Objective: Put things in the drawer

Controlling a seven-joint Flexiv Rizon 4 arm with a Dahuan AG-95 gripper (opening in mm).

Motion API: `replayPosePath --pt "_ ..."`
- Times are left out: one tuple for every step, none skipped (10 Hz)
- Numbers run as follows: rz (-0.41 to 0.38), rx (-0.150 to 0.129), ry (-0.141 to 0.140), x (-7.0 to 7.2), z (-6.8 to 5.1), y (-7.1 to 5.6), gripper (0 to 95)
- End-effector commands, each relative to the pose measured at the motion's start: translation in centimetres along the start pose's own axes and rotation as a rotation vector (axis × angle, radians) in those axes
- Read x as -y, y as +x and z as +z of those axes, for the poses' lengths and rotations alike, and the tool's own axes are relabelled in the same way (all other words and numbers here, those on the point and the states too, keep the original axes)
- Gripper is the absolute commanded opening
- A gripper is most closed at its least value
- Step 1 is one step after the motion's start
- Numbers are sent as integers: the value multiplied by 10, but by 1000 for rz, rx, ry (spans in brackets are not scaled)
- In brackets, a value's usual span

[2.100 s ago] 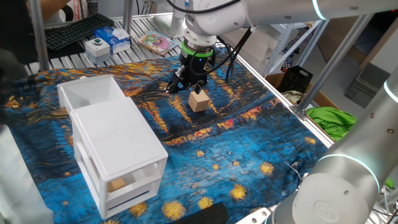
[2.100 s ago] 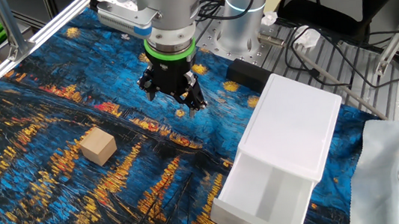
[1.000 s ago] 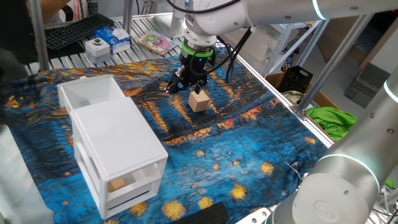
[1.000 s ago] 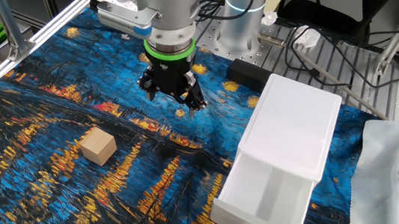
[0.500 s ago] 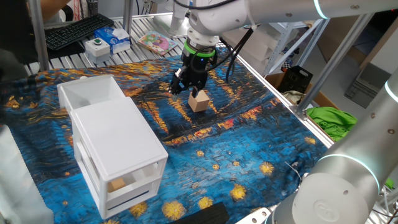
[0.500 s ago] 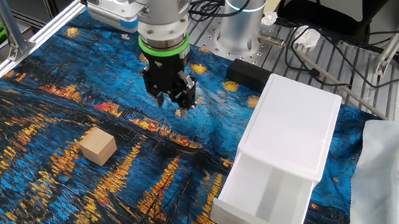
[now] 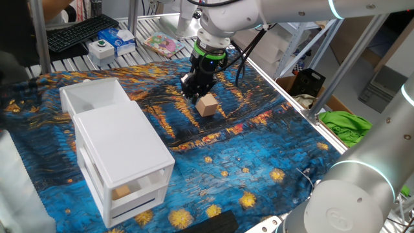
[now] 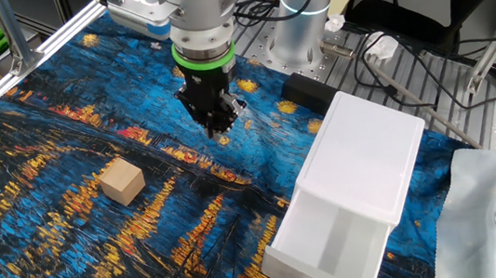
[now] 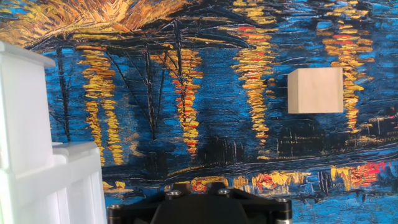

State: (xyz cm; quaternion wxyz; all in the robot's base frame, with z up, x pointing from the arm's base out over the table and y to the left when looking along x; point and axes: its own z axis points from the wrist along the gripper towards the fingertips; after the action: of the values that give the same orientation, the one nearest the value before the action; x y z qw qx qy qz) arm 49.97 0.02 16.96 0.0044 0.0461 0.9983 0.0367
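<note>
The wooden cube [image 8: 122, 182] sits on the painted cloth, well apart from the drawer [image 8: 327, 239]. The gripper [image 8: 215, 124] hangs empty, fingers pinched together. Likely light and rigid (smooth faces); grip two opposite sides.

A pale, matt wooden cube [image 9: 315, 90] with faint grain sits on a printed cloth [image 8: 44, 237] — brushstroke-textured, slightly creased toward the table's edges. The white cabinet [image 7: 123, 155] and its top drawer [image 7: 94, 95] look smooth, semi-gloss plastic — the gripper [image 8: 215, 126] matt black.
</note>
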Motion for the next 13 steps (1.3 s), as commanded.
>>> replayPosePath --pt "-1 0 3 0 0 0 0" --pt "-1 0 4 0 0 0 0" --pt "0 1 4 1 0 0 0" --pt "-2 0 3 3 1 -1 0" --pt "-3 0 1 6 3 -3 0" --pt "-10 0 -2 11 5 -5 0" --pt "-16 0 -4 16 6 -7 0" --pt "-25 1 -6 21 8 -9 0" --pt "-32 0 -5 26 9 -13 0" --pt "-39 0 -2 31 9 -17 0" --pt "-44 0 0 35 10 -21 0" --pt "-50 1 3 40 11 -25 0" --pt "-57 1 6 45 12 -30 0"
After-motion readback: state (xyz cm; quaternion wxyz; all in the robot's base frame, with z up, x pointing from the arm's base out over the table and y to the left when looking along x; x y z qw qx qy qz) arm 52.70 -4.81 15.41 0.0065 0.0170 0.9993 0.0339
